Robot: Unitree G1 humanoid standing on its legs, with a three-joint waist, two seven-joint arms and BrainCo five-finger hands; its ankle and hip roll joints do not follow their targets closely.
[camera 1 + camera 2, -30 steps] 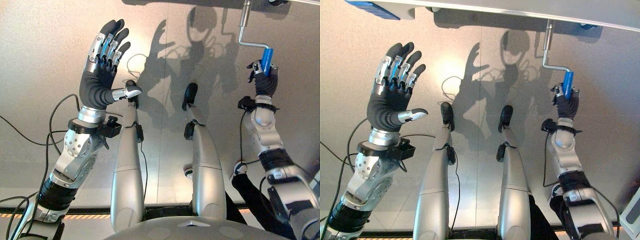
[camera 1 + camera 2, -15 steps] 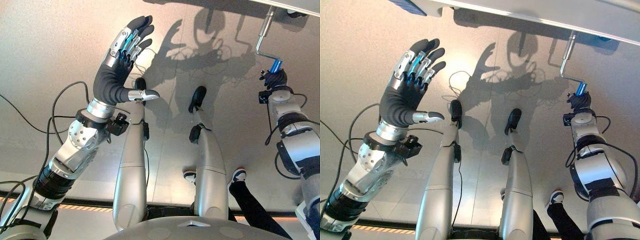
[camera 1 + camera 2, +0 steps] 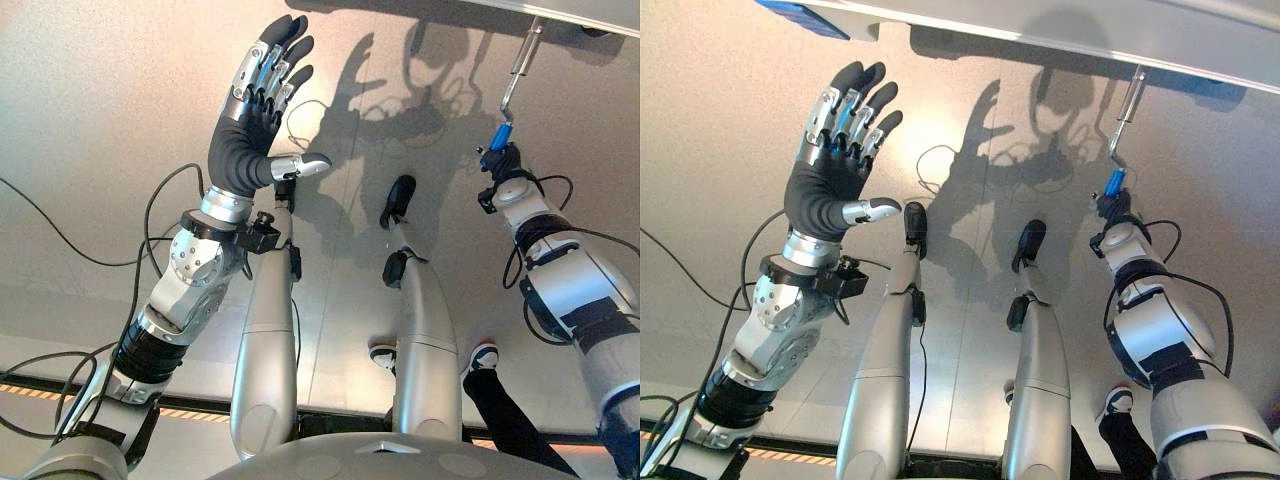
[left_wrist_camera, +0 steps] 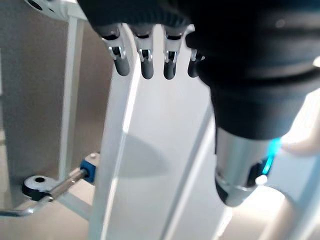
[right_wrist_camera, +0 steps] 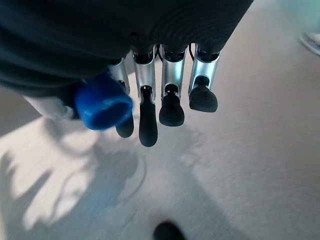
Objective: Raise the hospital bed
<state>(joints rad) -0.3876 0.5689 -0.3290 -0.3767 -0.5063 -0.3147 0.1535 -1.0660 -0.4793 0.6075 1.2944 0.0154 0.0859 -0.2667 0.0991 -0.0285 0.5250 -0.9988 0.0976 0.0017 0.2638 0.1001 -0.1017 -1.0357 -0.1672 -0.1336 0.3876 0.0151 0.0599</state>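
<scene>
The bed's crank point(image 3: 517, 66) hangs from the white bed frame point(image 3: 1060, 33) at the far right, a bent metal rod ending in a blue handle point(image 3: 498, 136). My right hand point(image 3: 503, 165) is shut on that handle; in the right wrist view the handle's blue end point(image 5: 102, 102) sits against the palm, with the fingers point(image 5: 145, 117) beside it. Over on the left, my left hand point(image 3: 247, 140) is raised and open, fingers spread and holding nothing. Its wrist view looks past the fingertips point(image 4: 145, 67) at the frame point(image 4: 120, 130) and the crank point(image 4: 50, 192).
Grey floor lies below. A person's shoes point(image 3: 482, 352) and dark trouser leg point(image 3: 505, 415) show near the lower right, close behind my right arm. A blue part point(image 3: 800, 15) sits on the bed frame's far left.
The camera has shifted. My right hand has swung the blue handle leftward, from right of the crank's shaft to below and left of it. The left hand stays open and raised.
</scene>
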